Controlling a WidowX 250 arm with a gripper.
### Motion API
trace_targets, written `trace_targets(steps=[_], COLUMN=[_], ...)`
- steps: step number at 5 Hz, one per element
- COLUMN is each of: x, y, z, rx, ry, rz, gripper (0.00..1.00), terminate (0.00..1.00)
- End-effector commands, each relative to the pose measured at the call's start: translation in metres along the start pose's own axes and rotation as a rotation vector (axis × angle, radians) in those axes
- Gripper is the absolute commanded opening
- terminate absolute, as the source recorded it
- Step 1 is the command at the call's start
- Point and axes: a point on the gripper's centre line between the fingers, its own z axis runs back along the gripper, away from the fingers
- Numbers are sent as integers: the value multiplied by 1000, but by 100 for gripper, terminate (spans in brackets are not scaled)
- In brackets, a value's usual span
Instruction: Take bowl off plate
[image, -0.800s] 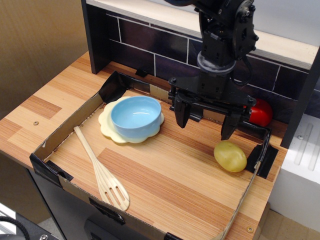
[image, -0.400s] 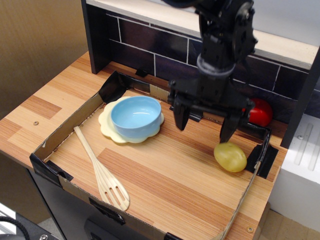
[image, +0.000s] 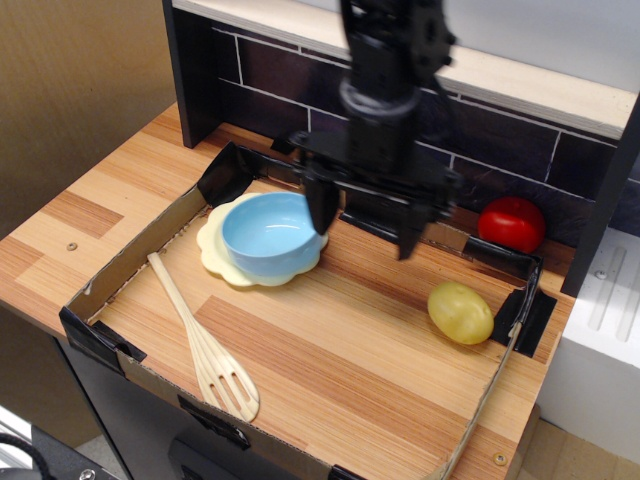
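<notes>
A glossy light-blue bowl (image: 268, 233) sits upright on a pale cream plate (image: 222, 258) with a scalloped rim, at the back left of a shallow cardboard tray. My gripper (image: 366, 222) hangs open just right of the bowl, fingers pointing down. Its left finger (image: 322, 208) is at the bowl's right rim; I cannot tell whether it touches. The right finger (image: 410, 232) is over bare wood. The gripper holds nothing.
A wooden slotted spatula (image: 200, 340) lies at the tray's front left. A yellow lemon-like fruit (image: 460, 312) sits at the right. A red tomato-like object (image: 511, 224) rests behind the tray. The cardboard tray wall (image: 130, 262) rings the area; a dark tiled backsplash (image: 270, 85) stands behind.
My gripper has moved left, from above the yellow fruit's side to right beside the bowl. It stays open. The bowl and plate have not moved.
</notes>
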Motion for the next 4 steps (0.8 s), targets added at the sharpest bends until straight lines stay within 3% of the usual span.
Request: trace_targets(steps=[1, 4], x=[18, 12], y=[29, 32], z=[8, -17], rx=[32, 47], ry=[-42, -23], rz=[-68, -124], gripper=[100, 100], terminate=[0, 0])
